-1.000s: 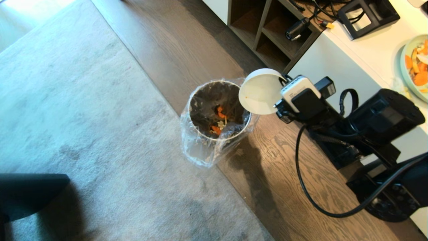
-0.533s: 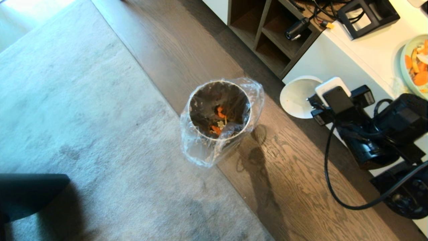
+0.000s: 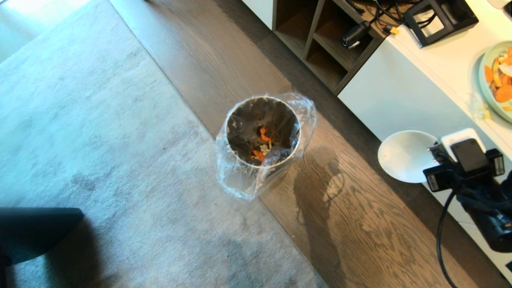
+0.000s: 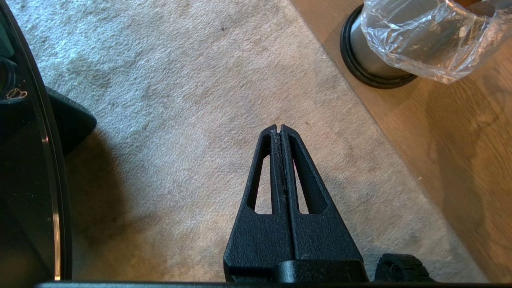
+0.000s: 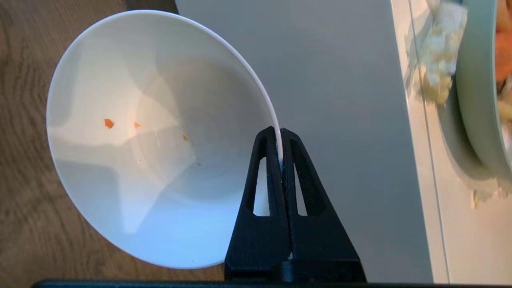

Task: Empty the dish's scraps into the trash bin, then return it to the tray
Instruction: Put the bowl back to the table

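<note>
Parking over the rug (image 4: 180,120), the left gripper (image 4: 280,130) sits pinched shut w/ nothing in it, idle, well apart from the work; the trash bin (image 3: 262,132) stands at the rug's edge on the wood floor, scraps (image 3: 260,149) already lying in its liner, so dumping looks done; right of it is open floor, plenty of room to swing; further right the right gripper (image 5: 279,138) is clamped tight on the thin rim of the dish (image 5: 160,136), holding it tilted beside the white cabinet front (image 3: 396,96); risk: a rim-only pinch could let it pivot or slip; the cabinet edge and the green plate (image 3: 494,80) above are clear of the dish, so a clip there seems unlikely; tray not in view.
</note>
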